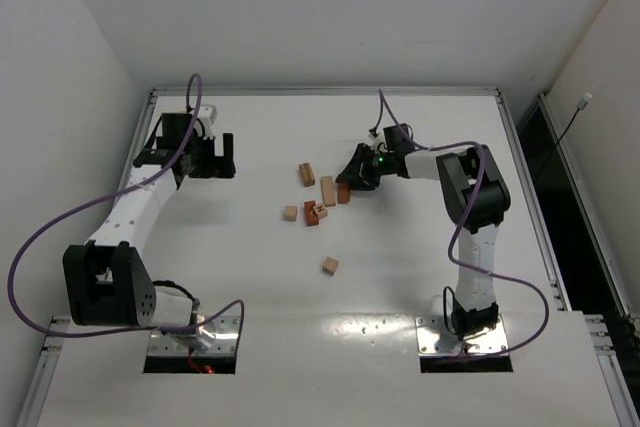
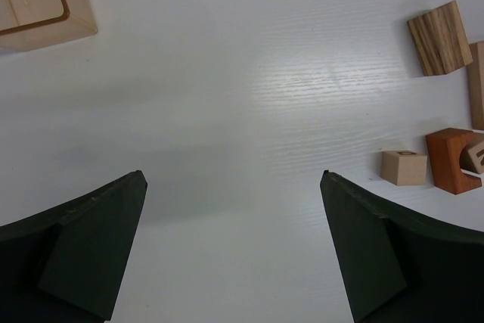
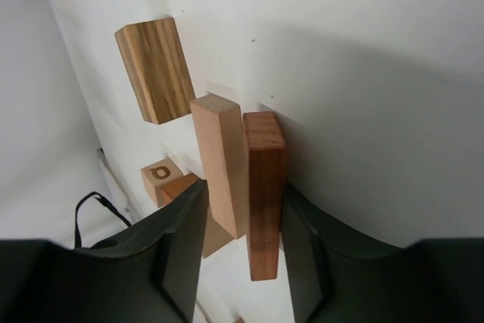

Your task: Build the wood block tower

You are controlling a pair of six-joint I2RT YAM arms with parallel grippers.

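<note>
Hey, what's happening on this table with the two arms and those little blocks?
Two robot arms are meant to stack the wood blocks into a tower, but nothing is stacked yet. The right fingers straddle a tan bar and a reddish-brown bar lying side by side on the table; whether they grip them is unclear. The left fingers hang wide open over bare table, holding nothing.

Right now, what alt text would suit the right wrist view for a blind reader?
A pale tan bar and a reddish-brown bar lie side by side between the fingers of the right gripper; whether they are gripped is unclear. A striped brown block lies apart beyond them, a lettered cube to their left, on a white table.
</note>
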